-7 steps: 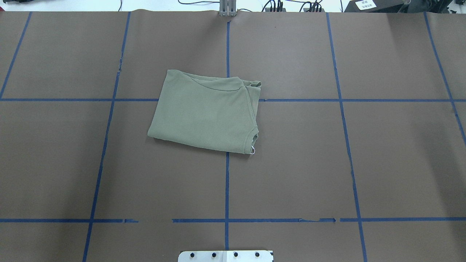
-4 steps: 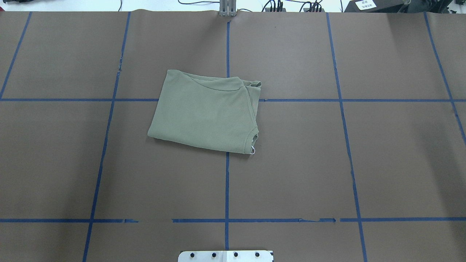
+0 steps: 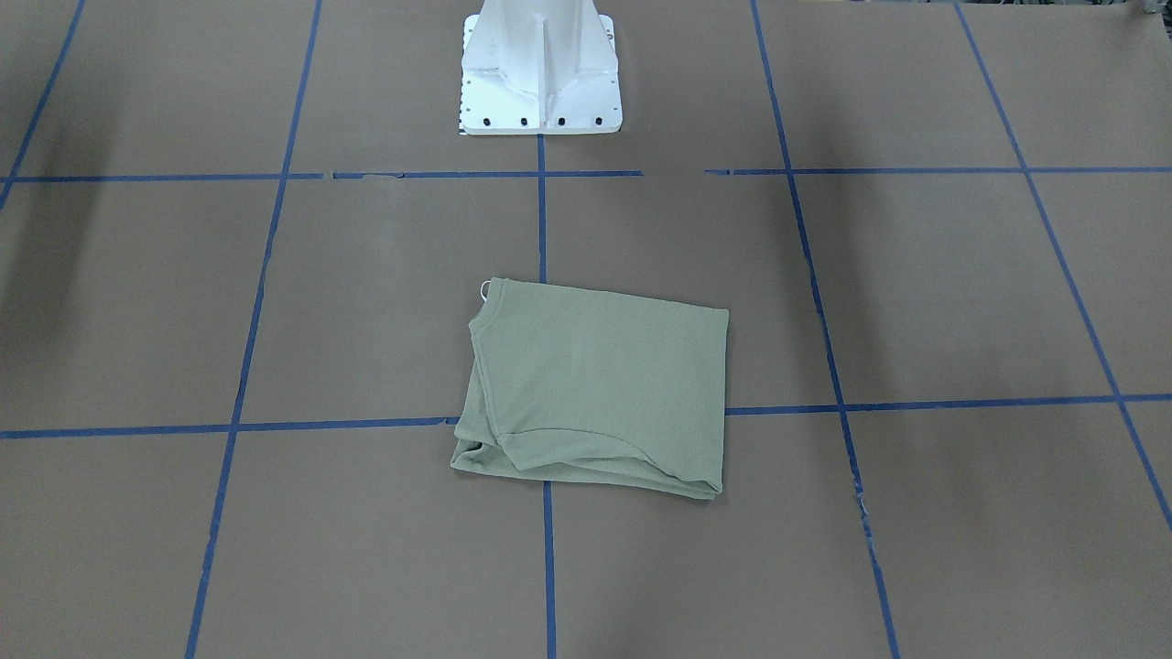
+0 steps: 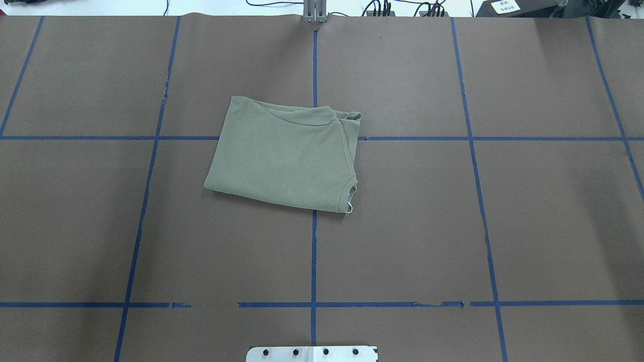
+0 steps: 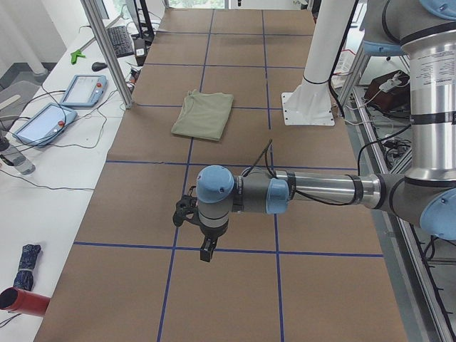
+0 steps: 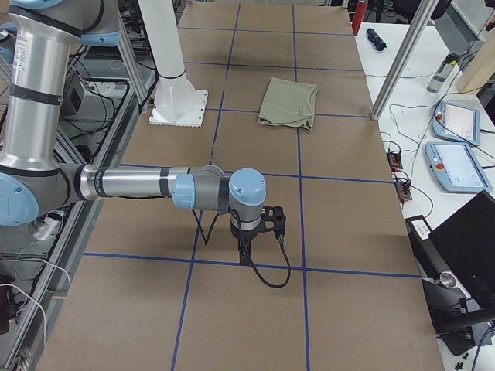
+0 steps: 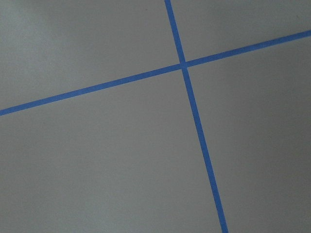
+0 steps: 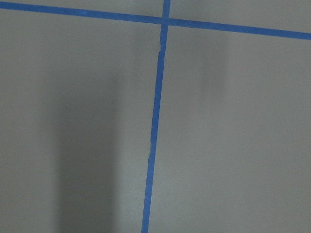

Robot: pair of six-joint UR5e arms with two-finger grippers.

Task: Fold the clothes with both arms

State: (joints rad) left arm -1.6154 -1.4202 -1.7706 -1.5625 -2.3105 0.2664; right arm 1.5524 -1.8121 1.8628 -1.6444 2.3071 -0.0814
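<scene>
The shirt (image 4: 284, 158) lies folded in the middle of the counter (image 4: 453, 226), well apart from my left gripper (image 5: 206, 251) and right gripper (image 6: 244, 253), whose opening I cannot tell, so I'd approach only to square its loose corner

Robotics laboratory: the place held a long table (image 4: 402, 226) papered brown and gridded in blue tape (image 4: 313, 251), a bolted white pedestal (image 3: 540, 82), a jointed left arm (image 5: 320, 191) and right arm (image 6: 131, 182), an aluminium frame post (image 5: 108, 57), and teach pendants (image 5: 84, 90) and cables (image 5: 50, 187) on a white side bench (image 5: 28, 214).
</scene>
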